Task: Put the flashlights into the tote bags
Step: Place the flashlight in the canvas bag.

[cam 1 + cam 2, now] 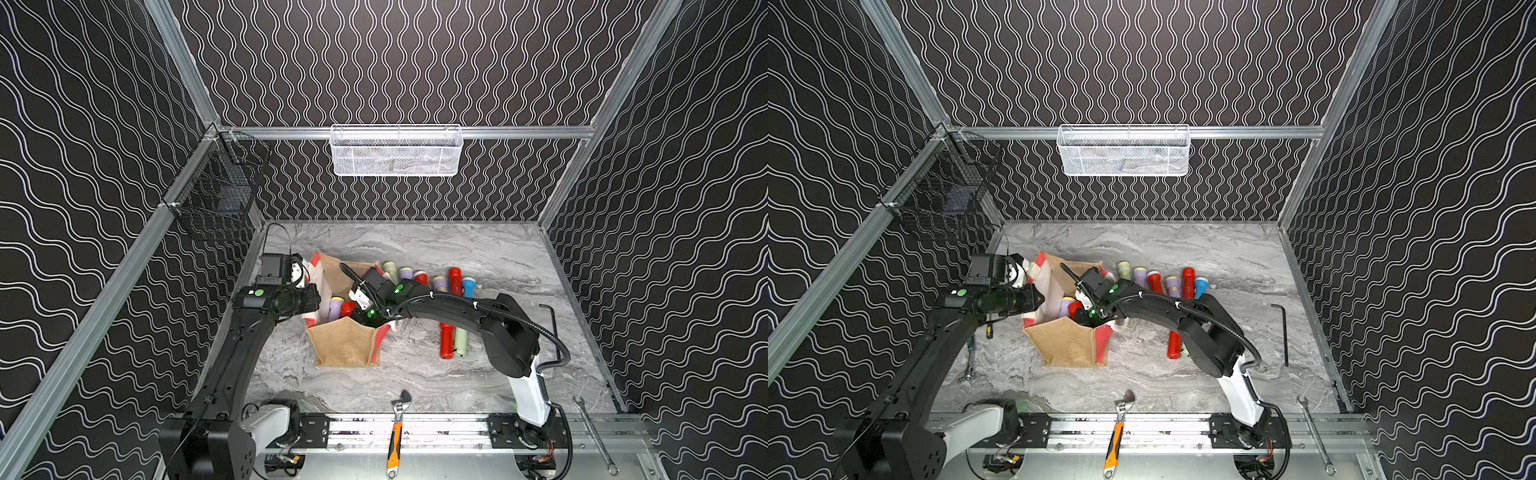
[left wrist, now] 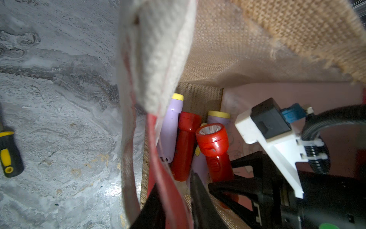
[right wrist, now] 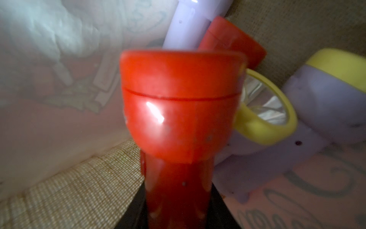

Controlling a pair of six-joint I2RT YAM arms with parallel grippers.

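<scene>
Roughly a third done: right claw (image 3: 178,198) is sitting inside the boxy tan jute tote bag with red-striped sides (image 1: 345,345), pinching a red plastic flashlight (image 3: 182,103) just short of four other flashlights (image 2: 186,146); left claw (image 2: 174,206) is clamping the bag's side; eight flashlights (image 1: 440,284) are waiting outside, beyond the right claw

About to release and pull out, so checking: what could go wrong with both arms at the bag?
The left gripper pinches the side of the tote bag; if that slips, the bag may sag onto the right gripper holding the red flashlight inside. Withdrawing, the right arm's cable could catch the rim.
</scene>
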